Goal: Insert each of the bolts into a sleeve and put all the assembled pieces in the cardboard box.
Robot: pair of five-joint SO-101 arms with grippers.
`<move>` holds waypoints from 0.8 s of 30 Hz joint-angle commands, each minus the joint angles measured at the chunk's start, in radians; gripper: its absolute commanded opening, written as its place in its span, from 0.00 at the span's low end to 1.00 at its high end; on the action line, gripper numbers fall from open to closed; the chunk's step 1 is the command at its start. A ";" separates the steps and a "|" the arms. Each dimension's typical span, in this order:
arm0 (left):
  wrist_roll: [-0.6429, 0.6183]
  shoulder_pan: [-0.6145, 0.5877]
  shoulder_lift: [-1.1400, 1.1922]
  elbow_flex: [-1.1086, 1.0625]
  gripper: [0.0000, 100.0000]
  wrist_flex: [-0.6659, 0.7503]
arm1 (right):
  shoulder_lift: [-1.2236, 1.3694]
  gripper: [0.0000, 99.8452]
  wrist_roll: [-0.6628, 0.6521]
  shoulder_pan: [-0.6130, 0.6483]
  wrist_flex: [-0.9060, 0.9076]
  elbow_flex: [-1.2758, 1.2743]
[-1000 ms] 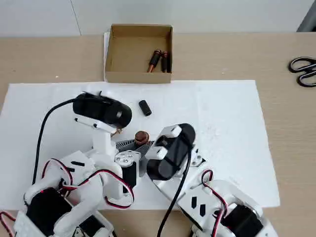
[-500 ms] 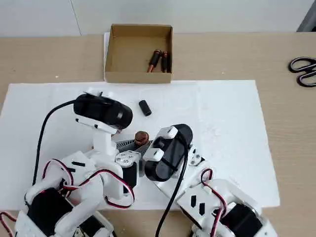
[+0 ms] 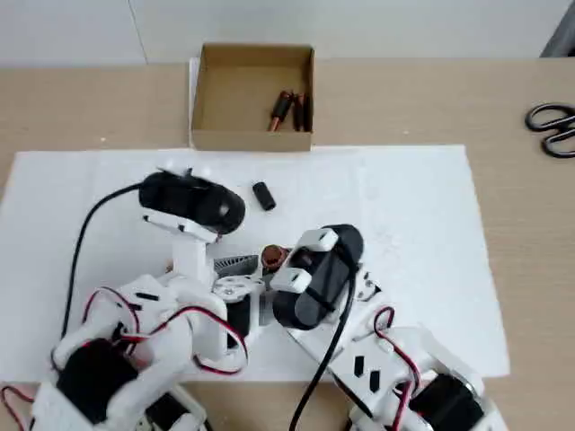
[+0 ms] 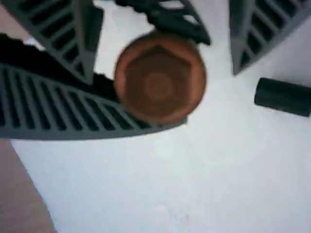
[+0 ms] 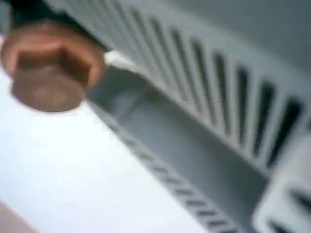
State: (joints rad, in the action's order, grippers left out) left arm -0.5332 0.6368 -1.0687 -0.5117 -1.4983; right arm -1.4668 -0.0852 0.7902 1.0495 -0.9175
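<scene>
My right gripper (image 3: 274, 260) was clamped on the bolt (image 4: 159, 82) only at its very tip, while my left gripper (image 4: 160, 58) faced the bolt's head, spread open. I judged that closing off-centre could twist the bolt loose and send the nearby sleeve (image 4: 283, 96) rolling across the paper (image 3: 413, 206)

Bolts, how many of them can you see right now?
3: two sleeved bolts lie side by side in the cardboard box, and one copper bolt is over the middle of the white paper. More may be hidden.
</scene>
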 commanded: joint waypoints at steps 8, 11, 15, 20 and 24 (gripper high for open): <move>0.006 -0.002 0.002 0.027 0.18 0.029 | -0.001 0.00 -0.009 -0.012 -0.050 0.014; 0.006 -0.014 0.008 0.081 0.18 0.031 | -0.001 0.00 -0.009 -0.012 -0.047 0.009; 0.008 -0.055 0.008 0.101 0.18 0.057 | -0.001 0.00 -0.009 -0.016 -0.047 0.009; 0.006 -0.060 0.005 0.101 0.18 0.058 | -0.001 0.00 -0.008 -0.061 -0.048 -0.006; 0.006 -0.060 0.003 0.101 0.18 0.066 | -0.001 0.00 -0.008 -0.065 -0.048 -0.006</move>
State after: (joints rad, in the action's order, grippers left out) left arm -0.5332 0.5846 -1.0595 -0.4503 -1.4630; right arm -1.4668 -0.0852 0.7365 1.0372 -0.9329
